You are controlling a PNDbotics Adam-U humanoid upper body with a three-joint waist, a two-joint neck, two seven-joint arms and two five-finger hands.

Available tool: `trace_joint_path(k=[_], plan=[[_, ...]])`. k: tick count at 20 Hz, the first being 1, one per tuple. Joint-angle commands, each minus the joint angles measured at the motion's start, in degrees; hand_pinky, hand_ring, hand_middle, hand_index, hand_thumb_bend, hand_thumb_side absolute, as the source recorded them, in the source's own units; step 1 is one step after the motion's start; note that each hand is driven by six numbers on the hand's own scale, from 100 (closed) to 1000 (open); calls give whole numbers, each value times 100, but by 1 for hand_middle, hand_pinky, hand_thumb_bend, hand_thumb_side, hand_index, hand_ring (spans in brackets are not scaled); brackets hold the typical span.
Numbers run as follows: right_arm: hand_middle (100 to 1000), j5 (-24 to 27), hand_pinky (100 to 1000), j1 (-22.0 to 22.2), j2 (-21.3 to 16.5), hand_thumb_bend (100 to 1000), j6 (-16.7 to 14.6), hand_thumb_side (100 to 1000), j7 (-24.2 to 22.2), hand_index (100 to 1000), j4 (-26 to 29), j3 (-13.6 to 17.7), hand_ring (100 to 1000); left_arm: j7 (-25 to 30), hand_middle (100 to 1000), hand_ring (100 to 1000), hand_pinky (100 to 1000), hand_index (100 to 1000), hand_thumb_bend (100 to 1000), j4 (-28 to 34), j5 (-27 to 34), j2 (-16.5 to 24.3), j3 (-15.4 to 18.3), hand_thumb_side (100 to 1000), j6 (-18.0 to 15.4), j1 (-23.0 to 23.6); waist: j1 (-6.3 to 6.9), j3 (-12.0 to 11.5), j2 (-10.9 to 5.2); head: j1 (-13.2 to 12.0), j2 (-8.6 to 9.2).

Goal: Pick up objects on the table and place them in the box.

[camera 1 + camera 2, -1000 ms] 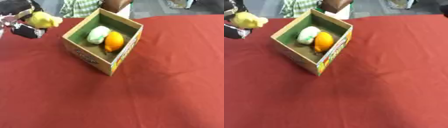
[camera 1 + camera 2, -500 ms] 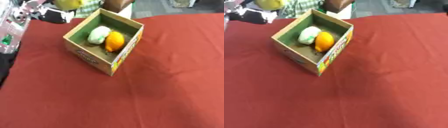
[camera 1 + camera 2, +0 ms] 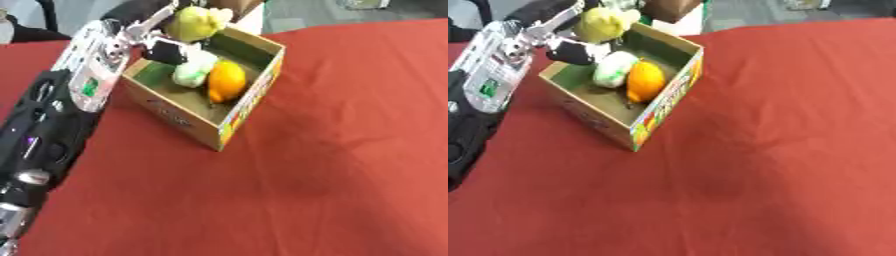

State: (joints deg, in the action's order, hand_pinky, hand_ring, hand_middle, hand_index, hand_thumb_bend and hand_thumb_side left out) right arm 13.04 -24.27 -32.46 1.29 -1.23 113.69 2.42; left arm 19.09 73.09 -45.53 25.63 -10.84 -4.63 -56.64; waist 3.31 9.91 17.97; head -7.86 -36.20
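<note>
A cardboard box [image 3: 229,121] with a green inside stands on the red table, at the upper left. In it lie a white-green object [image 3: 192,72] and an orange fruit [image 3: 227,81]. My left hand [image 3: 162,44] hangs over the box's far left corner, shut on a yellow-green fruit [image 3: 193,23] that it holds above the rim. The left arm [image 3: 52,125] runs down the left side of the view. My right hand does not show in either view.
The red cloth [image 3: 350,150] covers the table to the right of and in front of the box. A person's clothing [image 3: 677,10] shows at the far edge, behind the box.
My left hand has carried the yellow-green fruit rightwards from beyond the table's left side to above the box's far corner. The arm now stretches in along the left.
</note>
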Motion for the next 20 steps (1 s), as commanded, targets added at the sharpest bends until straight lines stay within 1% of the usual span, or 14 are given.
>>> trace_joint_path(k=[1, 3, 9, 10, 11, 12, 13, 14, 15, 16, 17, 18, 20], plan=[[645, 38, 909, -108, -86, 285, 9, 777, -43, 913, 90, 10, 830, -106, 623, 616, 466, 685, 100, -240, -132, 14, 16, 272, -39, -150, -8, 24, -87, -26, 31], [645, 36, 909, -122, -86, 285, 12, 777, -57, 913, 90, 5, 831, -138, 639, 627, 475, 713, 100, -419, -248, -14, 27, 264, -52, -156, 2, 41, -74, -26, 27], [645, 33, 909, -129, -85, 285, 13, 777, -67, 913, 90, 3, 831, -222, 639, 627, 475, 713, 100, -607, -397, -52, 51, 264, -119, -174, 6, 51, -67, -28, 27], [644, 28, 910, -121, -85, 286, 14, 777, -63, 914, 90, 10, 831, -213, 776, 765, 593, 901, 100, -654, -426, -17, 77, 248, -98, -142, 6, 51, -56, -23, 33], [644, 23, 910, -117, -81, 286, 14, 777, -62, 914, 90, 14, 831, -231, 781, 769, 597, 908, 100, -740, -485, 7, 86, 248, -43, -128, 6, 60, -51, -29, 35], [644, 19, 910, -112, -77, 287, 16, 777, -63, 914, 90, 15, 831, -272, 840, 816, 649, 966, 100, -799, -553, 11, 76, 403, 17, -134, 5, 65, -50, -33, 38], [644, 16, 910, -108, -72, 287, 19, 777, -65, 914, 90, 15, 831, -331, 840, 816, 649, 966, 100, -827, -631, 10, 59, 403, 64, -143, 4, 67, -50, -37, 40], [644, 13, 910, -103, -65, 288, 23, 778, -68, 914, 90, 15, 831, -389, 902, 869, 708, 1000, 100, -839, -717, 15, 43, 691, 102, -151, 1, 68, -51, -40, 39], [644, 11, 910, -100, -60, 288, 24, 778, -71, 914, 90, 15, 831, -428, 902, 869, 708, 1000, 100, -844, -805, 17, 32, 691, 136, -156, -1, 70, -52, -43, 38], [643, 9, 911, -91, -54, 289, 26, 778, -70, 914, 90, 18, 831, -457, 950, 909, 759, 1000, 270, -859, -894, 22, 44, 981, 174, -156, -6, 70, -56, -41, 33], [643, 7, 911, -81, -50, 289, 28, 778, -67, 914, 90, 23, 831, -479, 961, 917, 770, 1000, 316, -877, -977, 24, 63, 1000, 233, -157, -11, 71, -59, -38, 29], [643, 6, 910, -73, -47, 289, 29, 778, -63, 914, 90, 28, 831, -501, 980, 929, 788, 1000, 352, -884, -1059, 27, 72, 1000, 300, -158, -16, 69, -64, -33, 26], [643, 8, 910, -67, -48, 289, 27, 778, -55, 914, 90, 32, 831, -525, 1000, 942, 812, 1000, 353, -876, -1223, 22, 80, 1000, 393, -153, -25, 61, -73, -23, 20]])
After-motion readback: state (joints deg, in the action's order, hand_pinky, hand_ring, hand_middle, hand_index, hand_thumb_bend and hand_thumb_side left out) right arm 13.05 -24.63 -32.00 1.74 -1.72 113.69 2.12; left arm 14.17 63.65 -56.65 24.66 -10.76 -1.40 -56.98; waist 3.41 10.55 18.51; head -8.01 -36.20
